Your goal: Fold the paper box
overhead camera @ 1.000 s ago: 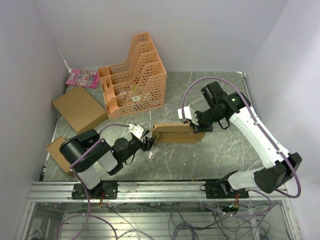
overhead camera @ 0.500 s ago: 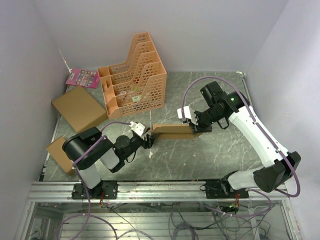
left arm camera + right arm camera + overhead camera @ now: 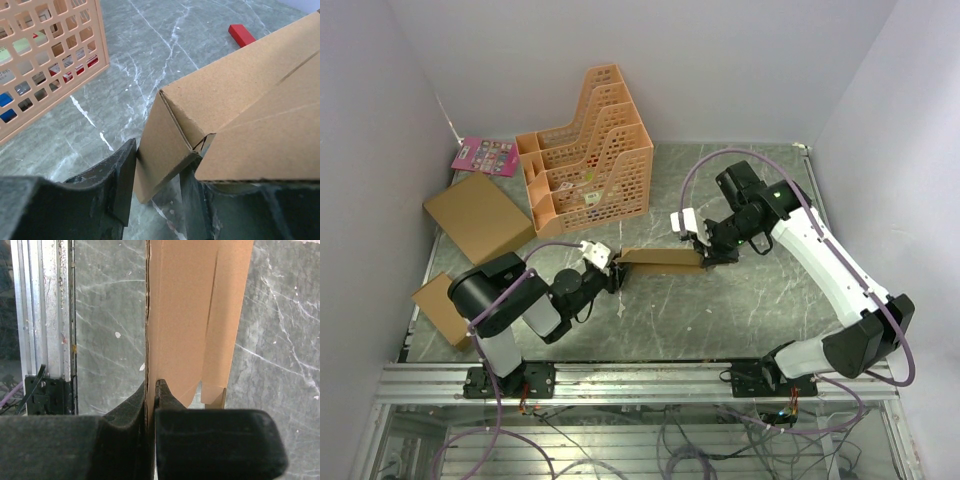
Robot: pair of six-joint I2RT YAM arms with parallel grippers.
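**A:** Where is the paper box (image 3: 660, 258), that plain brown die-cut cardboard sheet with creased flaps?

**B:** About the middle of the grey marbled worktop (image 3: 750, 310), stretched lengthwise between the two arms. It is partly folded: the left wrist view (image 3: 240, 95) shows an end flap bent down along a crease.

**A:** And the right gripper (image 3: 704, 254)?

**B:** It is at the box's right end. In its own view (image 3: 151, 390) the jaws are almost together, with a single cardboard wall (image 3: 195, 315) pinched between them.

**A:** The left gripper (image 3: 613, 277)?

**B:** It is at the box's left end. Its jaws (image 3: 160, 185) are only part-way closed and clasp the end flap, which lies aslant across the gap. One black finger (image 3: 122, 175) touches the flap's outer face.

**A:** What else is there?

**B:** An orange perforated plastic file rack (image 3: 585, 150) stands toward the far-left corner. A larger flat brown cardboard box (image 3: 478, 215) lies at the left edge, and a smaller brown cardboard box (image 3: 435, 305) sits by the near-left corner. A pink printed card (image 3: 485, 155) is at the far-left corner, and a small red block (image 3: 242, 35) lies beyond the paper box
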